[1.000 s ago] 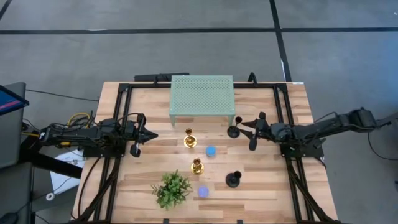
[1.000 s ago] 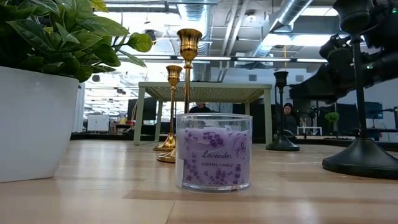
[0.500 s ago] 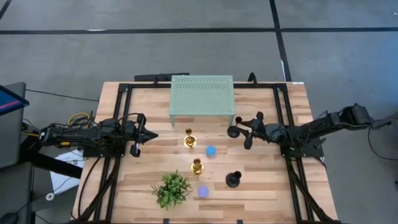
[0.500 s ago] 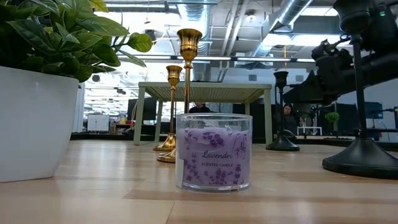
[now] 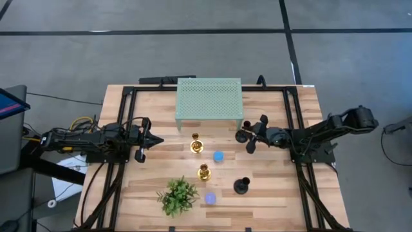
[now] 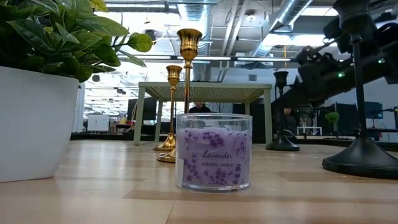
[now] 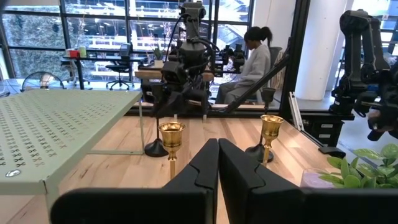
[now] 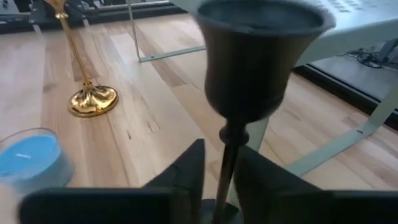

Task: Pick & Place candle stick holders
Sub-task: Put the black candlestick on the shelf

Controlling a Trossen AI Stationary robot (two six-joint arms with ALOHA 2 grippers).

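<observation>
No holder is placed yet; the black holder stands between the right gripper's closing fingers; the left gripper is closed.

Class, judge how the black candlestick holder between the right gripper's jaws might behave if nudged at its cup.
The black candlestick holder probably tips easily: thin stem, wide cup on top. Likely rigid metal, and the right gripper may slip on the slim stem.
</observation>
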